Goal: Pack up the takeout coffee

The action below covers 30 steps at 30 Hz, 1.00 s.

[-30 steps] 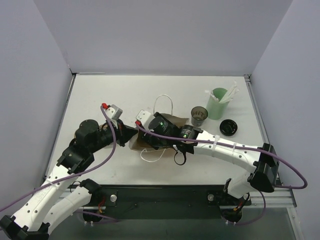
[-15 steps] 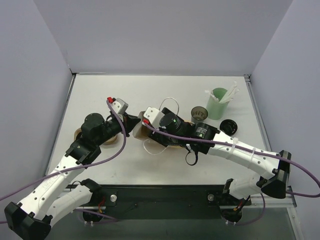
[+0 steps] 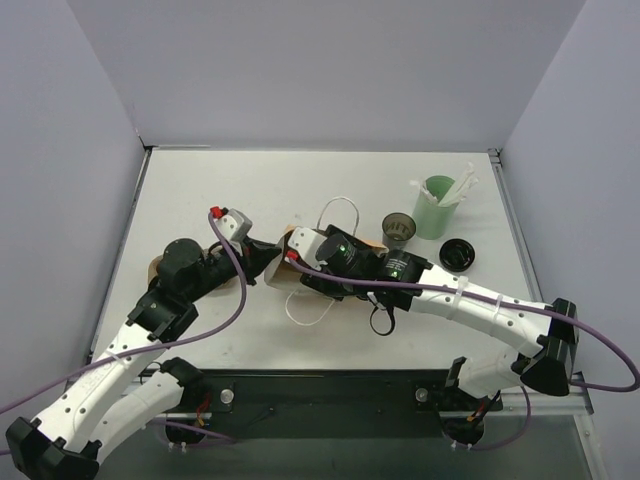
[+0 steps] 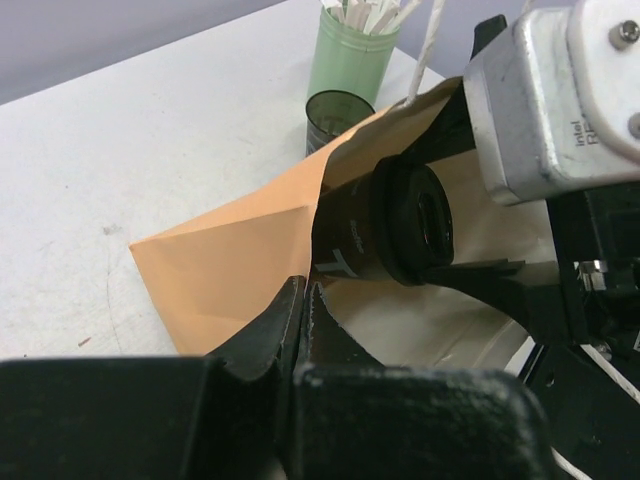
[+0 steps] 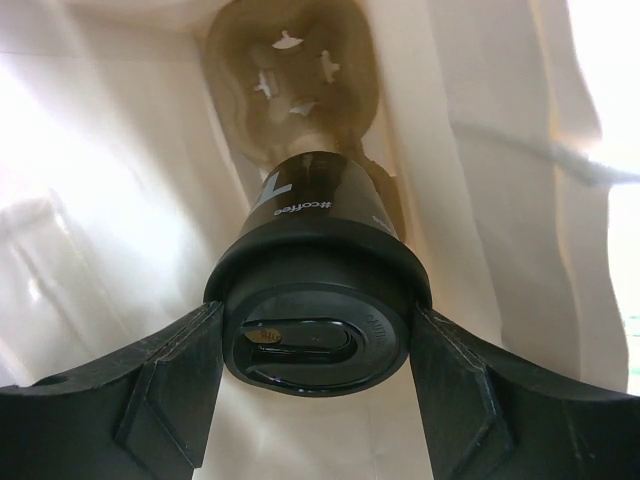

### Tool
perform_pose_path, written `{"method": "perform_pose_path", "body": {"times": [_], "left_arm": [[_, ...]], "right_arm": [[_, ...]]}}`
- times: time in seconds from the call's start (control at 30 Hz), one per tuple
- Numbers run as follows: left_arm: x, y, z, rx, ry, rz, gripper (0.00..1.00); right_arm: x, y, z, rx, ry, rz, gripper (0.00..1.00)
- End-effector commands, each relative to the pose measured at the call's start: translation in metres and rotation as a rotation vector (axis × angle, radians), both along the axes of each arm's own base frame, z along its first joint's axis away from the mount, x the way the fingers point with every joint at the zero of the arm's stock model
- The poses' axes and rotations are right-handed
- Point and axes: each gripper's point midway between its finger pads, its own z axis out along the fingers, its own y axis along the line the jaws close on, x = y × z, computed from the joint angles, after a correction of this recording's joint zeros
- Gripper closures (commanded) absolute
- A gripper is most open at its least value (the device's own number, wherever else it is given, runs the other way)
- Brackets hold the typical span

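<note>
Arms slightly farther apart than before. Right tool (image 5: 315,318) clamped on takeout coffee (image 5: 322,212) inside paper bag (image 4: 235,250); left tool (image 4: 304,300) pinched together on its rim.

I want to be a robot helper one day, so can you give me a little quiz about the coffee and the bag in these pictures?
1. True or false: the right pincer grips the takeout coffee at its black lid.
2. What is the left pincer pinching?
A. the edge of the paper bag
B. a white stick
C. the table's edge
3. Short answer: what lies deep inside the bag, past the coffee?

Key
1. True. One finger sits on each side of the lid.
2. A. The pincer is shut on the bag's open edge.
3. The pulp cup tray.
</note>
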Motion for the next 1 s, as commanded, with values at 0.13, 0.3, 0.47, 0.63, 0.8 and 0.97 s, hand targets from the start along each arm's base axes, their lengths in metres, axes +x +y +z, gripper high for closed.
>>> {"method": "perform_pose_path", "body": {"times": [0.13, 0.3, 0.47, 0.63, 0.8, 0.97], "left_arm": [[-0.014, 0.003, -0.003, 0.005, -0.001, -0.030, 1.00], [-0.014, 0.004, 0.002, -0.016, 0.003, -0.019, 1.00], [-0.009, 0.005, 0.015, -0.055, 0.014, 0.014, 1.00], [-0.007, -0.001, 0.016, -0.070, 0.046, -0.005, 1.00], [-0.005, -0.003, 0.028, -0.073, 0.032, -0.012, 1.00], [-0.003, -0.002, 0.029, -0.066, 0.025, -0.013, 1.00]], "right_arm": [[0.010, -0.007, -0.017, -0.145, -0.049, 0.011, 0.61], [0.014, -0.009, -0.016, -0.204, -0.076, 0.042, 0.61], [0.017, -0.008, -0.015, -0.230, -0.085, 0.063, 0.61], [0.012, 0.000, -0.020, -0.224, -0.054, 0.135, 0.61], [0.015, 0.001, -0.028, -0.254, -0.056, 0.155, 0.61], [0.018, -0.005, -0.033, -0.292, -0.054, 0.168, 0.62]]}}
